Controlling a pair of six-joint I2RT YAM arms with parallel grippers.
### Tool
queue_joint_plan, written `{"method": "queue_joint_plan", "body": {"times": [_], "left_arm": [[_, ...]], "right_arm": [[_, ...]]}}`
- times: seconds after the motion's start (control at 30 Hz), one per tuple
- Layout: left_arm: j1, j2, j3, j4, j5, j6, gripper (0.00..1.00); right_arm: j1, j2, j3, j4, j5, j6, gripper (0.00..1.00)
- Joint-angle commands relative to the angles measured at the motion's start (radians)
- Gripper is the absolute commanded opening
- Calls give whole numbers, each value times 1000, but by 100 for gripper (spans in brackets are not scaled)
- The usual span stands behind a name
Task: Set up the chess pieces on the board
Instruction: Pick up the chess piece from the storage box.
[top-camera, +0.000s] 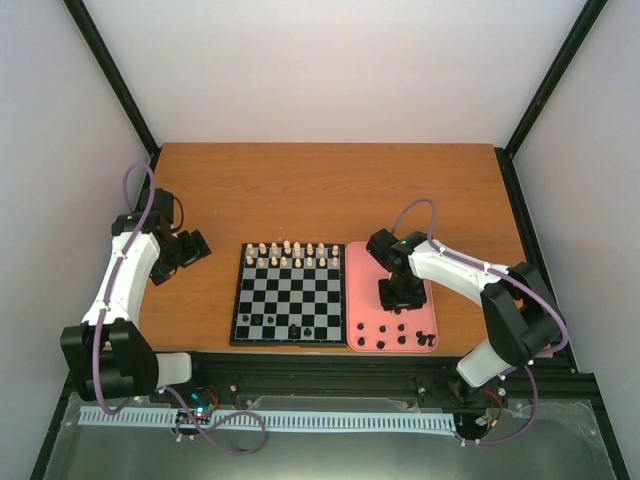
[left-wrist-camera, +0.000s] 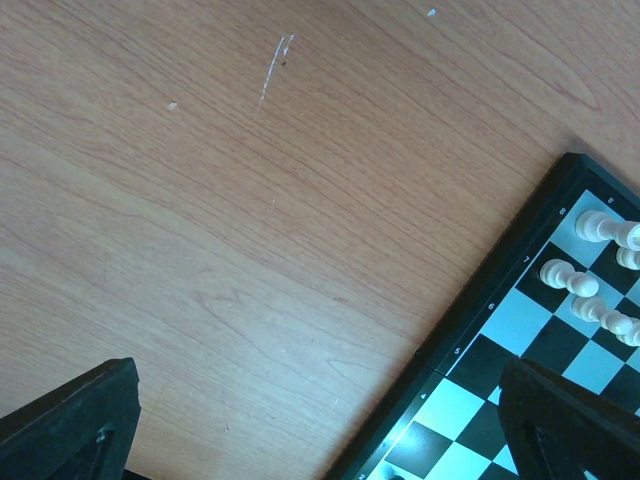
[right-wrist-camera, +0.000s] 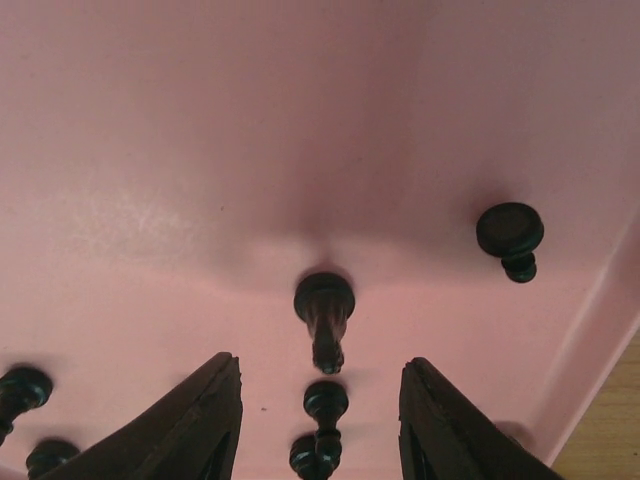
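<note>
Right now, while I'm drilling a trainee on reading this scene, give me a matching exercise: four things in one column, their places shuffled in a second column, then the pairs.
Things
1. cream-white chess pieces
2. tiny black chess pieces off the board
3. left two-finger gripper
4. right two-finger gripper

Places
A. open, above the pink rounded rectangular tray
B. on the far two rows of the black-and-grey checked chessboard
C. open, above the brown wooden table, left of the board
D. scattered in the tray's near end

Pairs: 1-B, 2-D, 3-C, 4-A
</note>
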Motion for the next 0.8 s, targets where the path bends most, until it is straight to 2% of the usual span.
{"method": "queue_joint_plan", "body": {"times": [0.0,0.23,0.5,0.77], "left_arm": [[-5,19,37,5,-3,13,100],[-5,38,48,7,-7,13,100],[-5,43,48,9,-9,13,100],[-5,29,31,7,-5,15,100]], "right_arm": [[-30,34,-9,43,8,-37,44],[-56,78,-8,69,0,-65,39],[-66,92,-15,77,-17,-73,26],[-66,57,-23,71,-43,-57,6]]}}
